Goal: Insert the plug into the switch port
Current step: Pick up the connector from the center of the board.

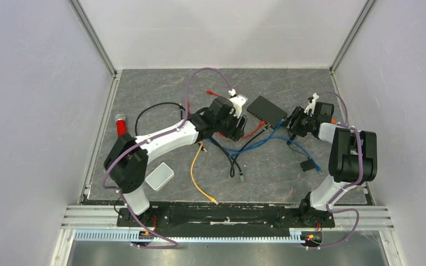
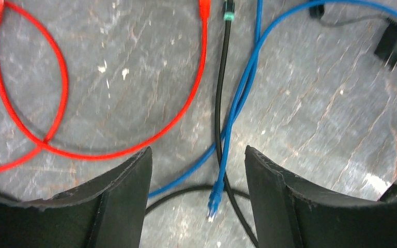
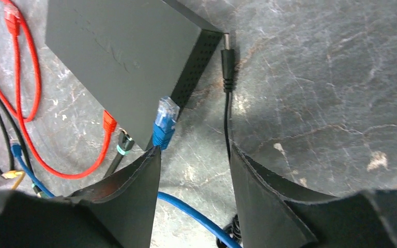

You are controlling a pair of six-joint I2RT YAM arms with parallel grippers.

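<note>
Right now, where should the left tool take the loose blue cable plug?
By its blue boot behind the clear tip, straight from above: the blue cable plug lies flat under the open left tool, lengthwise along its gap, so the fingers close on the plug's sides.

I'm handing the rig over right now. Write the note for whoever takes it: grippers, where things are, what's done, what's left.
Left gripper: open over the table, a blue plug lying loose well below its fingers.
Right gripper: open, empty, by the switch; a second blue plug sits at one fingertip beside the switch's corner, not in a port.
Done: red plug and black plug sit at the switch's front; seating unclear.
Left: grip a blue plug, align, insert.
</note>
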